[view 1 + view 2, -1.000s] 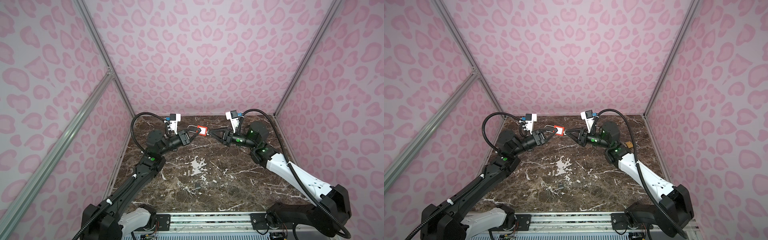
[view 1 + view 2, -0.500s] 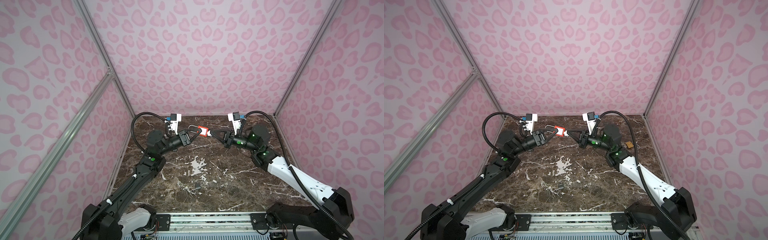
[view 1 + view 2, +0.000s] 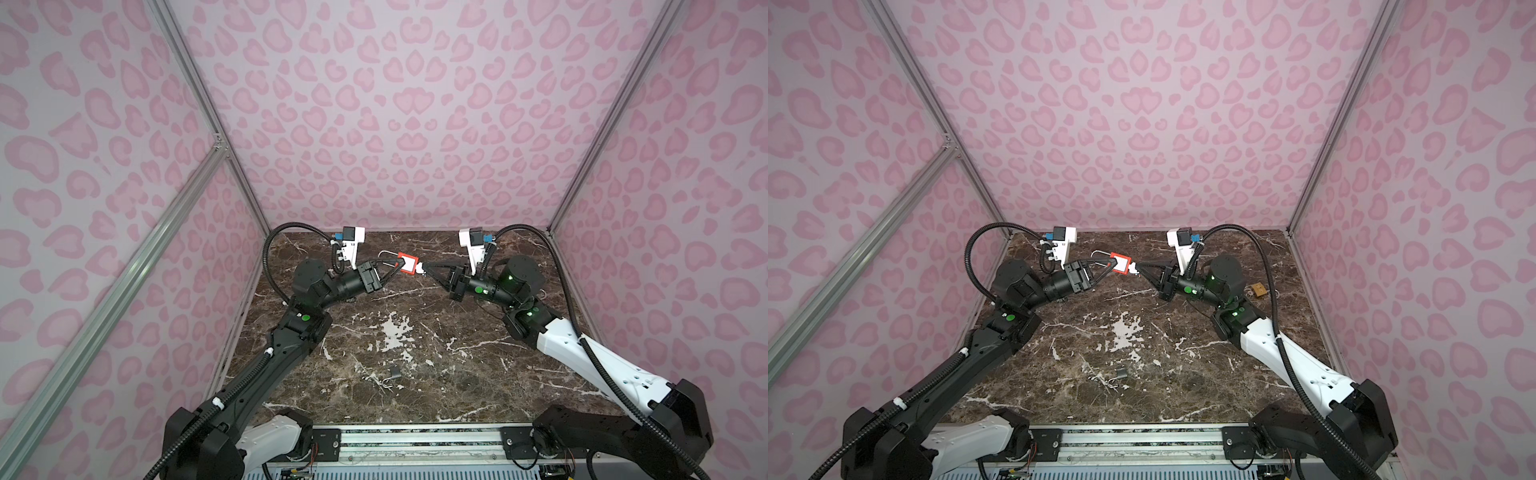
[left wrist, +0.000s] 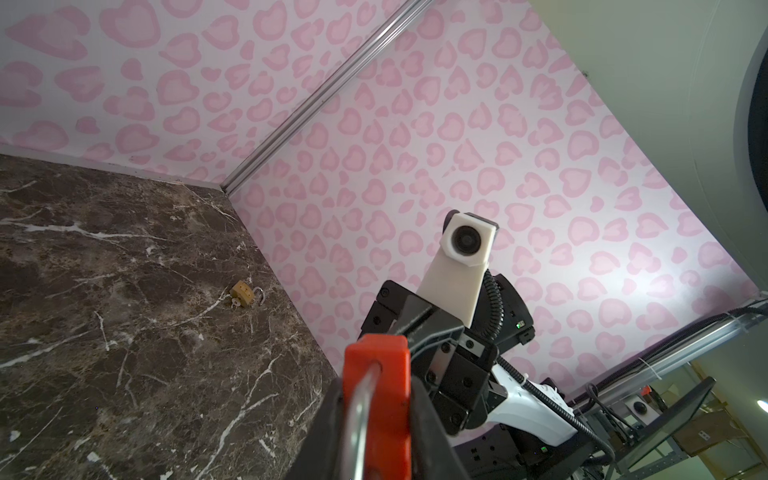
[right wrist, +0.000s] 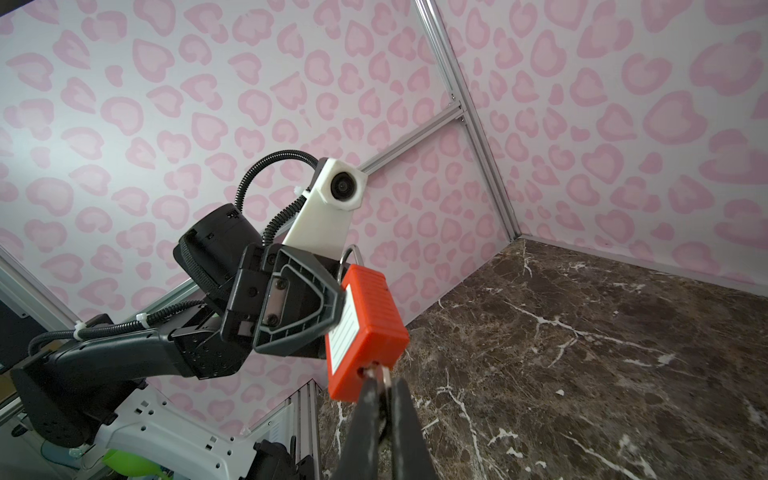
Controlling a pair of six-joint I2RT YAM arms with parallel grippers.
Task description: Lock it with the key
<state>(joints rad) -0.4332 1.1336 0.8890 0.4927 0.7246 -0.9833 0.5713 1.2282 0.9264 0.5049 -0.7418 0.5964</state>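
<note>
1. We see the left fingers (image 5: 291,307) clamped on the red padlock (image 5: 365,328), one on each side of its body near the shackle (image 4: 360,411) end. In the right wrist view one of them rests against the labelled face.
2. The padlock hangs clear of the surface (image 3: 457,374), between the two pairs of fingers. Its shackle points back over the left pair and its bottom end faces the right pair.
3. The right fingers (image 5: 405,432) are pressed together on the key (image 5: 384,374), which meets the bottom of the padlock.
4. We cannot tell whether the shackle is latched.
5. A brass lock (image 3: 1258,289) lies on the surface behind the right fingers, past the wrist, near the side wall.
6. A small dark lock (image 3: 394,372) lies on the surface well apart from both pairs of fingers, toward the arm bases.
</note>
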